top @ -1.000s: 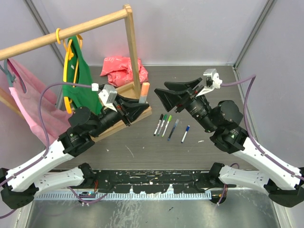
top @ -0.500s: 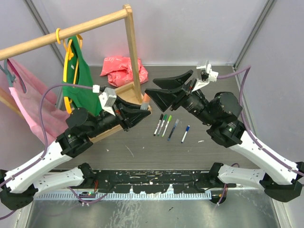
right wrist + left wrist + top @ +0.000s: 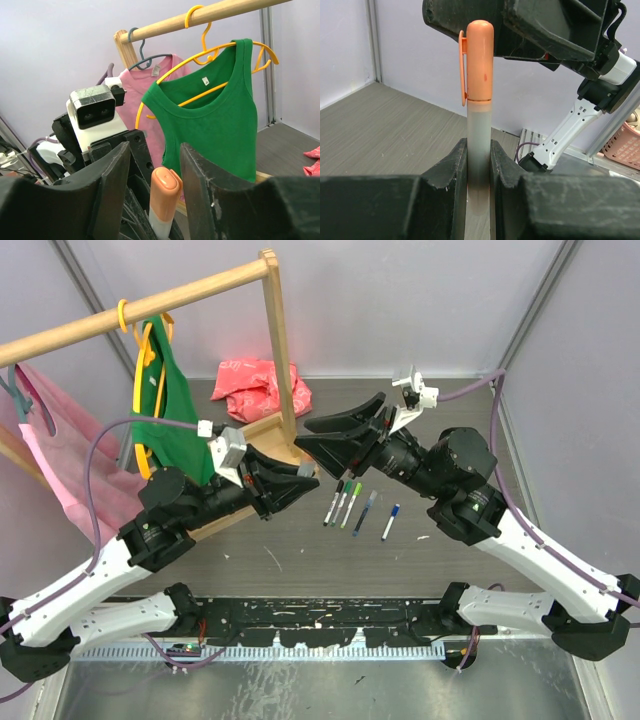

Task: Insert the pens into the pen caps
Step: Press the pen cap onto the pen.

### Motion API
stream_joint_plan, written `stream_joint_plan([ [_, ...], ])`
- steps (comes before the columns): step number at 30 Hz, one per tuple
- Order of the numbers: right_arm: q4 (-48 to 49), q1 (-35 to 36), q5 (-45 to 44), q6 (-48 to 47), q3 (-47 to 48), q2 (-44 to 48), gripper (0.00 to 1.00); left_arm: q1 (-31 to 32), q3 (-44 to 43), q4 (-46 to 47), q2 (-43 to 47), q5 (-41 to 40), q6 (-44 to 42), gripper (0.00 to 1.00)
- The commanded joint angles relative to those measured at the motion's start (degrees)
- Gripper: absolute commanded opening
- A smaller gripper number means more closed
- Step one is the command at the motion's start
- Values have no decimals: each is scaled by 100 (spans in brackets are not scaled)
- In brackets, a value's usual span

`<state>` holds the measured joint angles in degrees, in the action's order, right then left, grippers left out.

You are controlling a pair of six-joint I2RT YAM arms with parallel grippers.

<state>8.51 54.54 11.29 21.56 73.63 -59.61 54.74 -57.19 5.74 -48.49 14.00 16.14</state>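
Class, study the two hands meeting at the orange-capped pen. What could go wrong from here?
The right hand straddles the orange cap with gaps either side; closing off-centre could knock it askew.
The left hand pinches the pen only low on its barrel, so a sideways push may tilt it.
The hands are close and might collide.

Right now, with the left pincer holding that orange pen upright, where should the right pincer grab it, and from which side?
Take the orange cap: it stands free above the left pincer, which clamps the grey barrel. Come from the side, level, right pincer straddling it, pads on the smooth sides, off the clip.
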Motion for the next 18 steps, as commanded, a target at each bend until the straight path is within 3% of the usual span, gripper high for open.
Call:
stream_joint_plan([
  [1,199,12,181,100,221,66,47,-10,-246,265,113,136,74,0],
  [9,184,12,227,138,168,52,44,-19,-290,333,109,173,78,0],
  [18,97,12,95,67,91,119,51,-18,-350,312,98,200,65,0],
])
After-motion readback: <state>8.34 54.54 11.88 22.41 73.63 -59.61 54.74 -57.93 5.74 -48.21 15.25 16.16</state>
